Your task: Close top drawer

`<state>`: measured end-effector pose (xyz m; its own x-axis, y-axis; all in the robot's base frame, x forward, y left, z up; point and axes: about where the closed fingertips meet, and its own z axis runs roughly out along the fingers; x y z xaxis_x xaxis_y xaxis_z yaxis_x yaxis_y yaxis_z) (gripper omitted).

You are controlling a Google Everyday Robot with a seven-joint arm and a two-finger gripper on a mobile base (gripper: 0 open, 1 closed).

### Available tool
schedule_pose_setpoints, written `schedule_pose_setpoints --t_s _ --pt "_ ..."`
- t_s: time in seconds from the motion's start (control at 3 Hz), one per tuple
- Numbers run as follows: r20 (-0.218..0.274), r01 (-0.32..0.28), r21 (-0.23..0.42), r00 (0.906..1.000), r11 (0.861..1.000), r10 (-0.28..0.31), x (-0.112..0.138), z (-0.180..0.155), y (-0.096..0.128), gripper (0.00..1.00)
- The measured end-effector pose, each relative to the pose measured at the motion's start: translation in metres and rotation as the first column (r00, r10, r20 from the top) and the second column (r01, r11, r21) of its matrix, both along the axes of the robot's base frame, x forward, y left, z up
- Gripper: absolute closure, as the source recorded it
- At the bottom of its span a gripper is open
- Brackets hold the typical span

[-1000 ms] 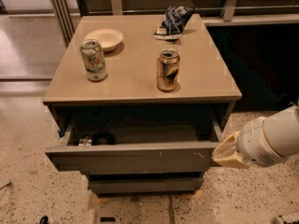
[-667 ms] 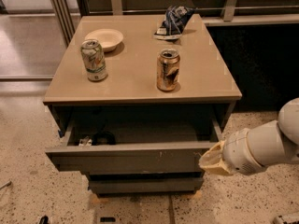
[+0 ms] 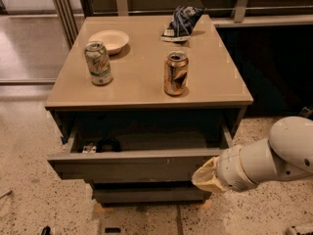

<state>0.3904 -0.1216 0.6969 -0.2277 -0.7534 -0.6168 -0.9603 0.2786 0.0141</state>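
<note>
The top drawer (image 3: pixel 127 166) of the tan cabinet (image 3: pixel 146 89) stands pulled out, its grey-taupe flat front facing me with small white scuffs right of centre. Inside at the left lie a small dark object (image 3: pixel 108 145) and a pale item. My gripper (image 3: pixel 204 177) comes in from the right on a white arm (image 3: pixel 266 160). Its tan tip sits at the right end of the drawer front, touching or nearly touching it. One narrower grey drawer front sits shut below.
On the cabinet top stand a green-white can (image 3: pixel 98 63), a brown-gold can (image 3: pixel 175 73), a cream bowl (image 3: pixel 109 40) and a crumpled dark chip bag (image 3: pixel 181 22). A railing and metal posts run behind. Speckled floor lies around the cabinet, with dark space at the right.
My arm and gripper have moved left, from right of the drawer's corner onto the right end of the drawer front. The drawer looks equally far open.
</note>
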Motion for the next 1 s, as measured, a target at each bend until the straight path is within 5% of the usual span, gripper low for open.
schedule_pose_setpoints --t_s 0.33,0.67,1.0 --pt "0.059 -0.007 -0.021 0.9982 1.000 0.009 0.003 -0.007 -0.005 1.00" --pt "0.190 -0.008 -0.033 0.9817 0.999 0.015 0.009 -0.017 -0.007 1.00" --pt "0.340 -0.020 -0.030 0.9401 0.999 0.029 0.030 -0.022 -0.004 1.00"
